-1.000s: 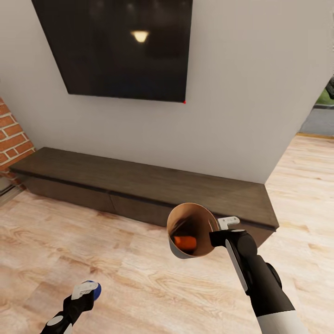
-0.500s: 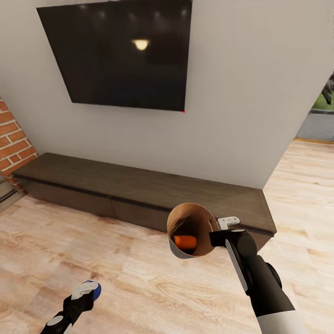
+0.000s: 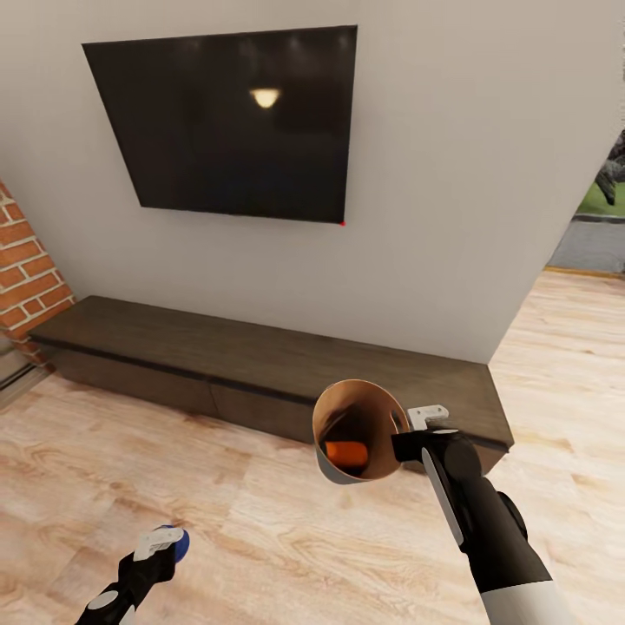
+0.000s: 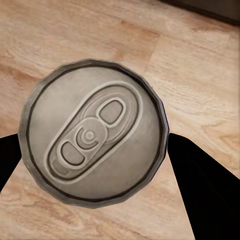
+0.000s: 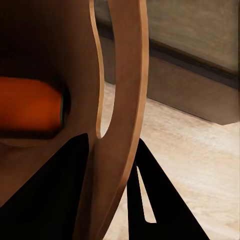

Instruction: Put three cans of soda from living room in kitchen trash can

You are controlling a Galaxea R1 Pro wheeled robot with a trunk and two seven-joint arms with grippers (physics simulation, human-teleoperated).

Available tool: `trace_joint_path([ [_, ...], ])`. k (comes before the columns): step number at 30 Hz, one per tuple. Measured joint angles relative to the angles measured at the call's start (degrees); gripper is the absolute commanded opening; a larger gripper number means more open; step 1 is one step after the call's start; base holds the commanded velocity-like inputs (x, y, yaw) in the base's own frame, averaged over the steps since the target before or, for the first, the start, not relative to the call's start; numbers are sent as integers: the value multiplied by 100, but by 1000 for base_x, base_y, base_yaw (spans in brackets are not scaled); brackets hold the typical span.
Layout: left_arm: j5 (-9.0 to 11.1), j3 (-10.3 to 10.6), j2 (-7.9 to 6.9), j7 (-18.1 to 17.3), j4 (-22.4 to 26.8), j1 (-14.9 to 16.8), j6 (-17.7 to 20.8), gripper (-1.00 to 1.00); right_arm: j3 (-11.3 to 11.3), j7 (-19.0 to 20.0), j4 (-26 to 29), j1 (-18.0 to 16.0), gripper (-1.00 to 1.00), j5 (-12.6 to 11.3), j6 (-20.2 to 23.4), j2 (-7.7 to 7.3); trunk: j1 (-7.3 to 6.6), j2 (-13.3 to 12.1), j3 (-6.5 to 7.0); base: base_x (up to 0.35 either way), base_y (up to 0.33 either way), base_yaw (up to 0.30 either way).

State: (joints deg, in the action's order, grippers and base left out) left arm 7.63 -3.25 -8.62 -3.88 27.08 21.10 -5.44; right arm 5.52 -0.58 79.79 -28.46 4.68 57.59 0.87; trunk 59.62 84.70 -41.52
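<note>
My right gripper is shut on the rim of the trash can, which it holds tilted above the floor with its tan inside facing the head camera. One orange soda can lies inside it. The right wrist view has the same bin wall and the orange can up close. At the lower left, my left gripper is shut on the dark blue soda can. That can's silver top sits between the black fingers in the left wrist view. The other orange can is out of view.
A low dark wood cabinet runs along the white wall ahead, under a wall TV. The red brick chimney stands at the left. Light plank floor stretches below, and an opening to outdoors is at the far right.
The whole picture has slid downward, so the camera has moved; TV and cabinet sit lower in view. Both arms, the bin and the cans hold the same pose.
</note>
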Motion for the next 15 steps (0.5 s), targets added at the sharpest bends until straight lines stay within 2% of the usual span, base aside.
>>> trace_joint_path([
  [10,0,0,0,0,3,0,1,-100,3,0,0,0,-100,1,0,0,-220,-401,273,0,0,0],
  [15,0,-6,0,-7,62,0,0,-100,2,0,0,1,-100,1,0,0,-220,-403,319,0,0,6],
])
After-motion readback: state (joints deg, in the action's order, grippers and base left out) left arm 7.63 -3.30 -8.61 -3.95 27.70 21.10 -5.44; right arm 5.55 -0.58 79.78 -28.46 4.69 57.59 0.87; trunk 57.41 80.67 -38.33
